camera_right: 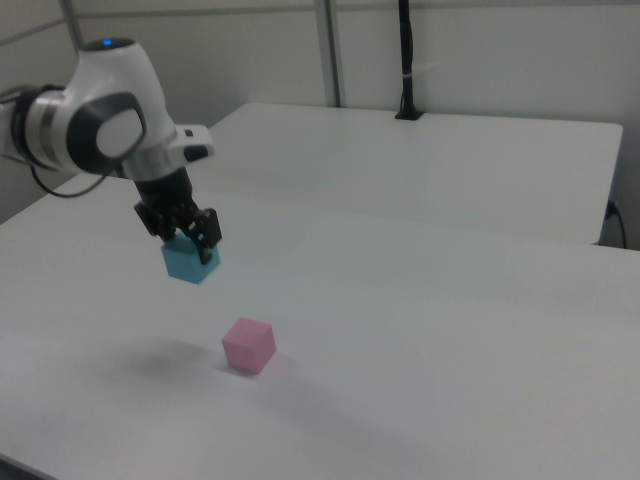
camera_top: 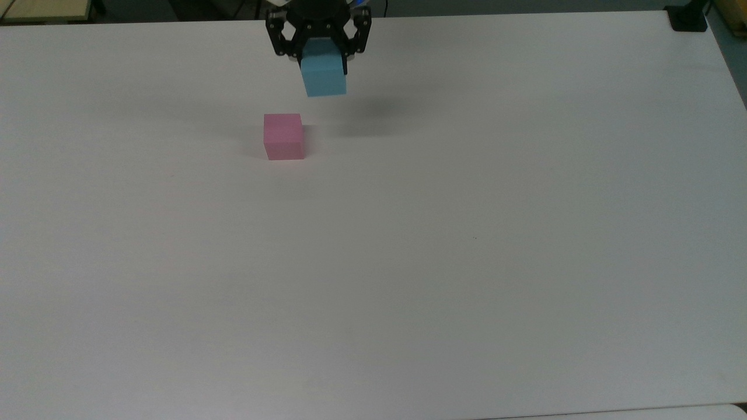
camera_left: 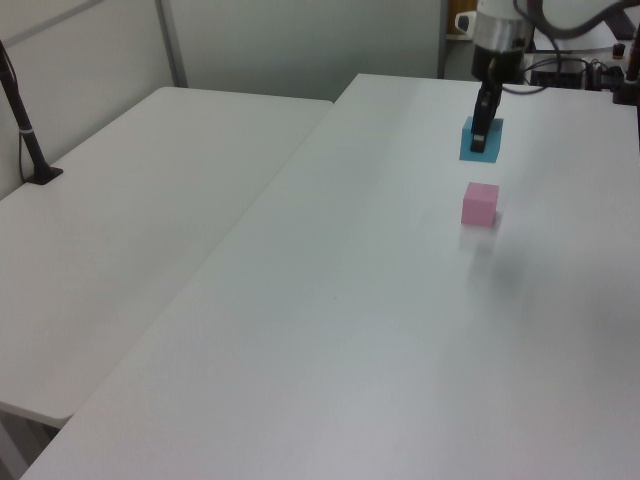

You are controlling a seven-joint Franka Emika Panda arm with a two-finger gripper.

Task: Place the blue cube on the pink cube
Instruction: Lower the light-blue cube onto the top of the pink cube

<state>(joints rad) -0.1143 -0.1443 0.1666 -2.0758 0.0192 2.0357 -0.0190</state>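
1. The small sky-blue cube [camera_top: 324,76] has plain matt faces with no sheen, like foam or dull plastic.
2. The small pastel pink cube [camera_top: 283,136] has the same flat, matt, unmarked finish.
3. The black two-finger hand [camera_top: 320,51] looks like hard matt plastic or metal.
4. The white rounded arm shell [camera_right: 105,115] is smooth, slightly glossy plastic with grey joint covers.
5. The wide white tabletop [camera_top: 408,262] is smooth, with a faint satin sheen that carries soft shadows.
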